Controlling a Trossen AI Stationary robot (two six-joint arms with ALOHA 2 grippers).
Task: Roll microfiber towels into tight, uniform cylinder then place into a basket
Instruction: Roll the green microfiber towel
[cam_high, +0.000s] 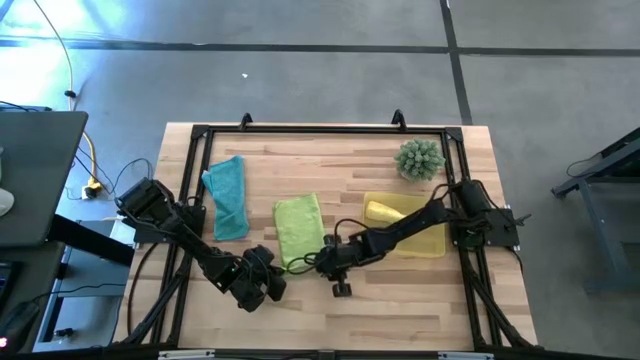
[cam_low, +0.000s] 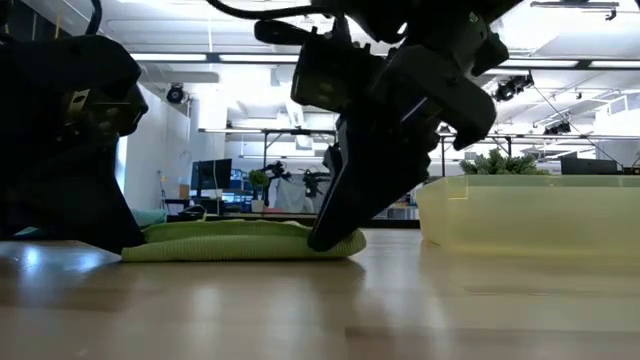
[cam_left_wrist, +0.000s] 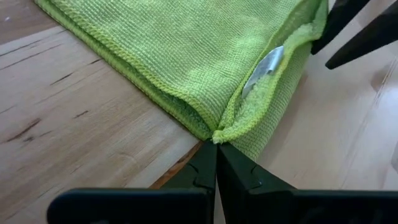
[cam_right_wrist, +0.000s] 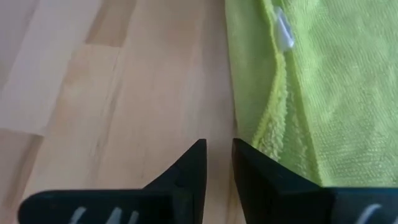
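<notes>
- My left gripper (cam_left_wrist: 216, 144) is pinched fully together on the near corner of the lime green microfiber towel (cam_high: 298, 227), which lies folded flat on the light wooden slat table (cam_high: 400, 300), near the middle of it.
- My right gripper (cam_right_wrist: 217, 155) is down at the same towel's near edge, on the side toward the basket; its fingers (cam_right_wrist: 189, 165) stand a narrow gap apart with bare wood between them, and one tip looks to touch the towel's fringe, though I cannot be sure.
- A small white label (cam_left_wrist: 264, 67) shows at the towel's folded hem.
- The teal blue microfiber towel (cam_high: 228, 195) lies flat, beside the green one and apart from it.
- The yellow microfiber towel (cam_high: 384, 211) lies inside the shallow translucent yellow plastic basket (cam_high: 432, 245), partly under my right arm.
- A spiky green ball-shaped plant (cam_high: 419, 159) stands just beyond the basket.
</notes>
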